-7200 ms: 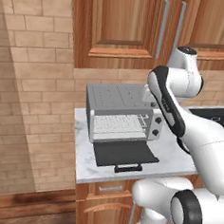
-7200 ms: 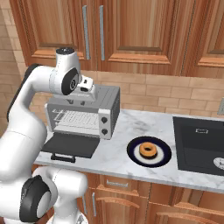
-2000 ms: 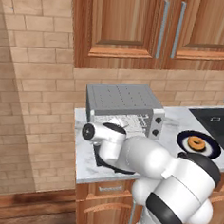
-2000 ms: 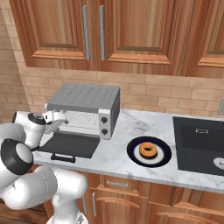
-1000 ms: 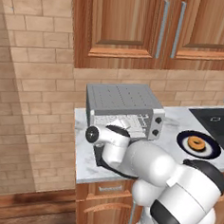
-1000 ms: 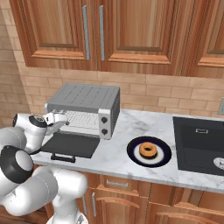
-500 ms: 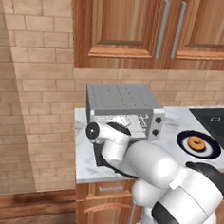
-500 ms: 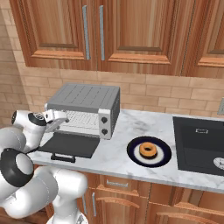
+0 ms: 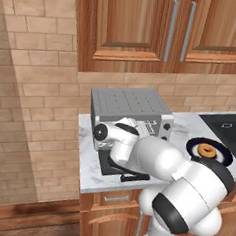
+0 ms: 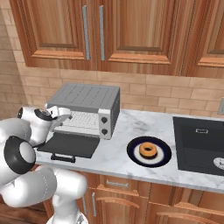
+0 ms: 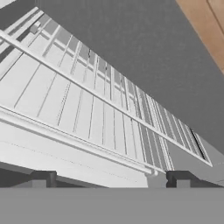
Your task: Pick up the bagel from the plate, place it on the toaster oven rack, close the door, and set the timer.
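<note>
The bagel point(image 10: 148, 150) point(image 9: 206, 150) lies on the dark plate point(image 10: 133, 151) point(image 9: 192, 146) on the marble counter, right of the toaster oven point(image 10: 87, 98) point(image 9: 129, 102). The oven's door point(image 10: 68, 145) point(image 9: 111, 168) hangs open and lies flat in front. My gripper point(image 10: 67, 118) point(image 11: 111, 179) is at the left of the oven mouth, open and holding nothing. In the hand view the toaster oven rack point(image 11: 87, 113) point(image 10: 84, 120) runs close ahead of the fingertips point(image 11: 43, 178). My arm hides most of the oven front in the left base view.
A black sink point(image 10: 199, 144) is set into the counter right of the plate. Wooden cabinets point(image 10: 100, 30) hang above the oven. A brick wall point(image 9: 36, 98) stands at the counter's left end. The control knobs point(image 10: 104, 124) sit on the oven's right side.
Seven seconds ago the arm stood high over the oven; it has since come down to the oven mouth. In the last second it has only crept upward a little. Bagel and door unmoved.
</note>
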Tool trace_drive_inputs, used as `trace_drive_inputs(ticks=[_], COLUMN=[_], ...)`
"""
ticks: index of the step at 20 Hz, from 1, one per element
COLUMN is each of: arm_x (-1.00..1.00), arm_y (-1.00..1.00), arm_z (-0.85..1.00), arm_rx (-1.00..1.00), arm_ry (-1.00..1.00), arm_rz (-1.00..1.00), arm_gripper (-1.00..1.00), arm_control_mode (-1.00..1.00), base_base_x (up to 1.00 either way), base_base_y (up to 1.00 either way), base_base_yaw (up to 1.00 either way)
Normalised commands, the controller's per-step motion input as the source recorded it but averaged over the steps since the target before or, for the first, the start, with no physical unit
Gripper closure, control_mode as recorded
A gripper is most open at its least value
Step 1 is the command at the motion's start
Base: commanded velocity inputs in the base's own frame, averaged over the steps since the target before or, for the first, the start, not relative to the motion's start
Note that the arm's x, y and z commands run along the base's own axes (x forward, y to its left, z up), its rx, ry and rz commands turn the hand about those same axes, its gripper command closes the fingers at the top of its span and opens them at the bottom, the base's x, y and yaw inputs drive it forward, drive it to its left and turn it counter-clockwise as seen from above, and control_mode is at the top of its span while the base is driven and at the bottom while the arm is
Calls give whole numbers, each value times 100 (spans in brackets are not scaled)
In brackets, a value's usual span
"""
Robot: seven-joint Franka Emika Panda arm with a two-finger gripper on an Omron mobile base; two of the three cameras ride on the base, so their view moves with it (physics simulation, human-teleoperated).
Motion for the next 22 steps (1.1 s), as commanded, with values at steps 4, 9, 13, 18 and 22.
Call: trace_drive_inputs(ticks=[4, 9, 13, 18, 22], arm_x=[3, 0, 1, 7, 10], arm_y=[0, 0, 0, 0, 0], arm_z=[-15, -25, -10, 0, 0], arm_rx=[0, 0, 0, 0, 0], arm_ry=[-2, -3, -6, -5, -3], arm_rz=[0, 0, 0, 0, 0], arm_gripper=[-100, -100, -100, -100, -100], arm_control_mode=[-100, -100, -100, -100, -100], base_base_x=[0, 0, 0, 0, 0], base_base_y=[0, 0, 0, 0, 0], base_base_yaw=[0, 0, 0, 0, 0])
